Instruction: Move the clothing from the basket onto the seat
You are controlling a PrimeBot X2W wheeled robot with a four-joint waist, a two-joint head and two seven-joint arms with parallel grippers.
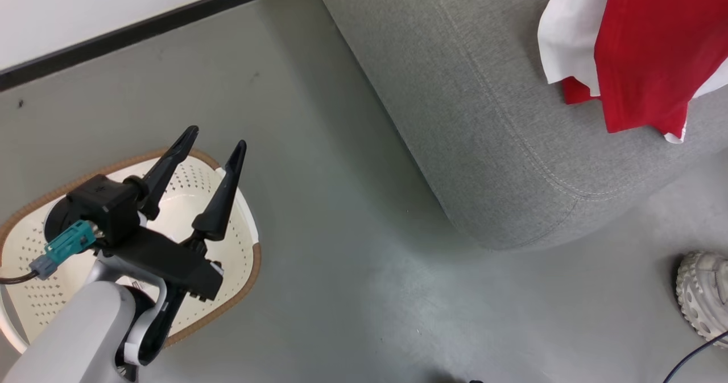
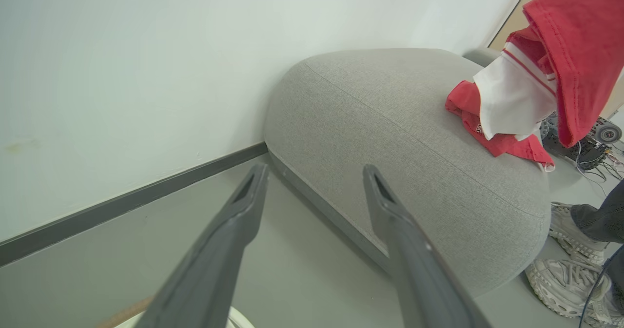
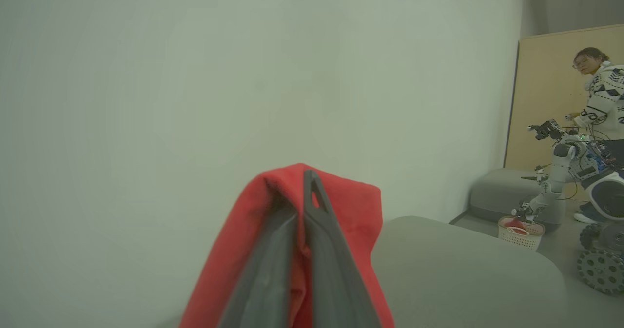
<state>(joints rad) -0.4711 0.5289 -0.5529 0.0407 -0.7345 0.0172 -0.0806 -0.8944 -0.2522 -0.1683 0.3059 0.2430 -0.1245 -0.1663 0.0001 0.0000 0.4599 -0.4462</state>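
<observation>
The cream basket with a brown rim sits on the floor at the lower left, and no garment shows in the part of it I can see. My left gripper hovers over it, open, with nothing between its fingers. The grey seat fills the upper middle. A red and white garment hangs above the seat's right part, and its lower folds rest on the cushion. In the right wrist view my right gripper is shut on that red cloth, which drapes over both fingers.
A person's pale sneaker stands on the floor at the right, close to the seat's corner. A white wall with a dark skirting runs behind the basket. Farther off, a person works at another robot beside a second small basket.
</observation>
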